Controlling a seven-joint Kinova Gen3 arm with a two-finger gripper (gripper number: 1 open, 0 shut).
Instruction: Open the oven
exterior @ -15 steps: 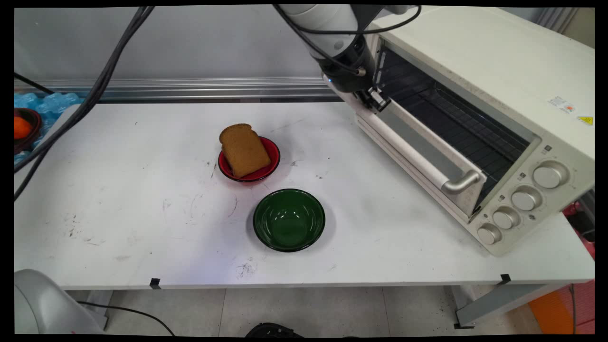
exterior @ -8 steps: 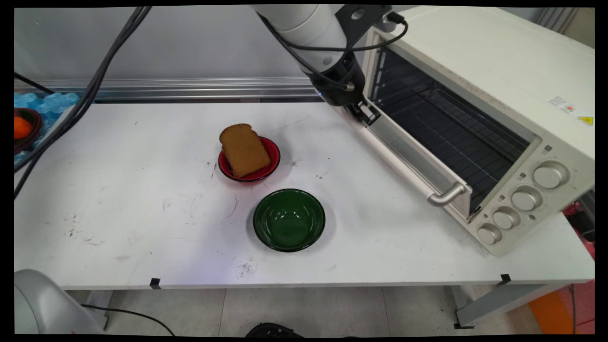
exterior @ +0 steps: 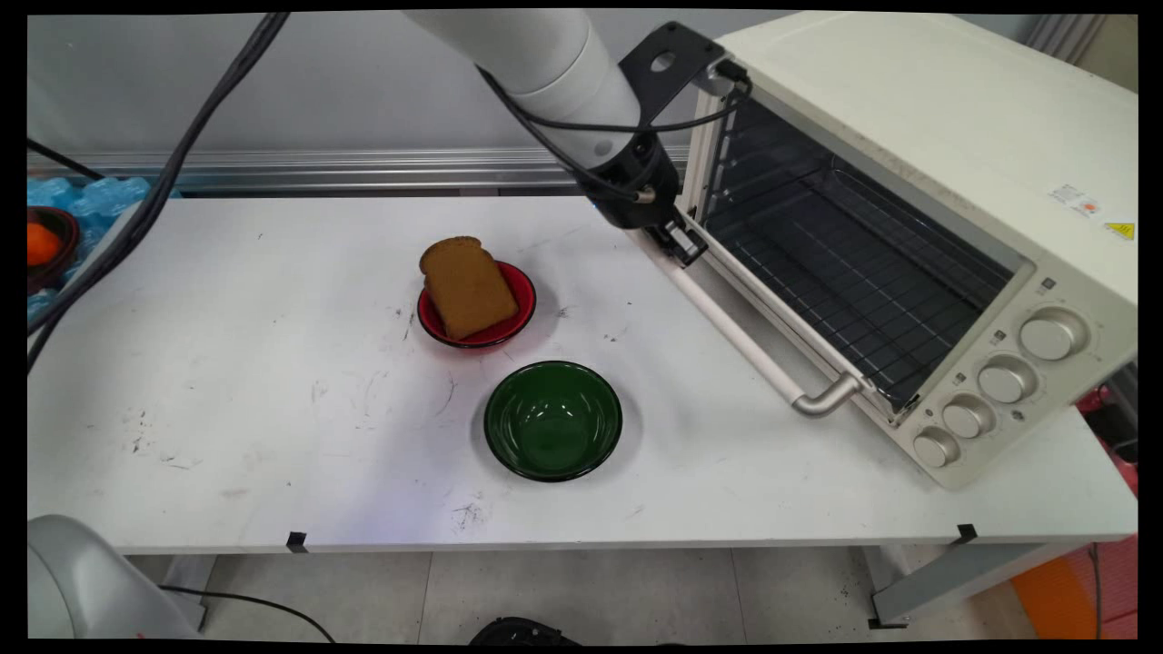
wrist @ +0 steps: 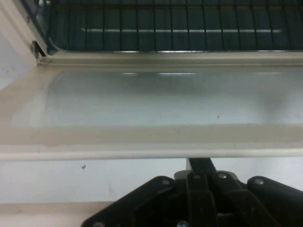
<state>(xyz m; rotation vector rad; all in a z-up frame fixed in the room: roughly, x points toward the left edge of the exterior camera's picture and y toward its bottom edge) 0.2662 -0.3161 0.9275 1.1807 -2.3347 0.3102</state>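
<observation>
White worktop (exterior: 227, 409) has open room at its near left; near the front sits a green bowl (exterior: 552, 420), behind it bread (exterior: 464, 285) on a red bowl (exterior: 479, 318). Farther back, the fingers (exterior: 681, 242) meet the oven (exterior: 909, 227) door's (wrist: 151, 111) handle (exterior: 745, 341); I cannot tell whether they grip it.

a white robot arm slants down from the upper left, black cables looped along it, ending in a black wrist. its black claw (exterior: 683, 243) points down and to the right, fingers drawn close together.
</observation>
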